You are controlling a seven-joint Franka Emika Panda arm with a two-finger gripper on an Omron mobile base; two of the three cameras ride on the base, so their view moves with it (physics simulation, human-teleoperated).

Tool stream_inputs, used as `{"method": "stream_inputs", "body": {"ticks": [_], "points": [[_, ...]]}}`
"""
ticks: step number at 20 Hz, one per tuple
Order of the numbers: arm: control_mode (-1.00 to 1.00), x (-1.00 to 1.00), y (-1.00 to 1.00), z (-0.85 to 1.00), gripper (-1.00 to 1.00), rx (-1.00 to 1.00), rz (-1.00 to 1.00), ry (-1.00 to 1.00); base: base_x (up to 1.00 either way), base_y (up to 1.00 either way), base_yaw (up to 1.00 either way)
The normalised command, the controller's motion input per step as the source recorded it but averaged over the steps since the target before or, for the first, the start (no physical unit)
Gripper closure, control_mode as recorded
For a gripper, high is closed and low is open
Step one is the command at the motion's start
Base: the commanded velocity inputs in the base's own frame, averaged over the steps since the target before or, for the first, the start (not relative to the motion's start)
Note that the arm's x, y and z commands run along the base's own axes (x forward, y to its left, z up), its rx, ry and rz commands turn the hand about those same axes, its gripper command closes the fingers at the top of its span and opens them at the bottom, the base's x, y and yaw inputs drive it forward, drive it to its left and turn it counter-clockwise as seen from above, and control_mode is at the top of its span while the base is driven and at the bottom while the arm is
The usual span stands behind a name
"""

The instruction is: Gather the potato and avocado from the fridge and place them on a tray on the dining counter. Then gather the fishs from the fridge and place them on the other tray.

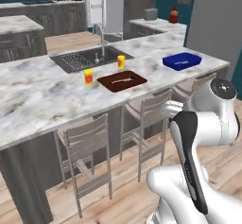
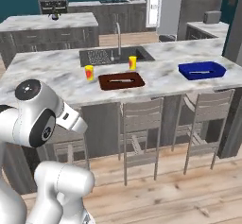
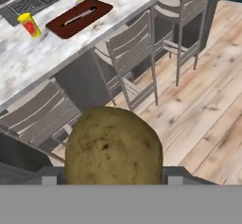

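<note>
A brown, speckled potato (image 3: 113, 147) sits between my fingertips in the hand view, with my gripper (image 3: 113, 176) shut on it above the wooden floor, short of the dining counter (image 1: 42, 95) (image 2: 56, 72) (image 3: 28, 53). On that marbled top lie the blue tray (image 1: 182, 60) (image 2: 202, 70) at the right and the other tray (image 1: 122, 81) (image 2: 121, 81) (image 3: 79, 17), dark reddish-brown, near the middle. A thin pale streak shows in each tray; I cannot tell what it is. The avocado and the fishs are out of view.
Slatted grey chairs (image 1: 87, 147) (image 2: 142, 124) (image 3: 132, 53) line the counter's near side. Two yellow-red cups (image 1: 88, 77) (image 2: 133, 63) stand by the inset sink (image 1: 90, 57) (image 2: 113, 55) with its faucet. A tall plain grey panel (image 1: 212, 24), perhaps the fridge's side, rises beyond the counter's right end.
</note>
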Motion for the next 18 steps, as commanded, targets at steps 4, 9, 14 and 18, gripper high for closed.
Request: {"method": "stream_inputs", "body": {"ticks": [4, 9, 14, 18], "points": [[1.0, 0.0, 0.0, 0.0, 1.0, 0.0, 0.0, 0.0, 0.19, -0.92, 0.29], [1.0, 0.0, 0.0, 0.0, 1.0, 0.0, 0.0, 0.0, 0.1, -0.93, 0.3], [1.0, 0.0, 0.0, 0.0, 1.0, 0.0, 0.0, 0.0, 0.11, -0.91, 0.3], [1.0, 0.0, 0.0, 0.0, 1.0, 0.0, 0.0, 0.0, 0.07, -0.92, 0.3]]}}
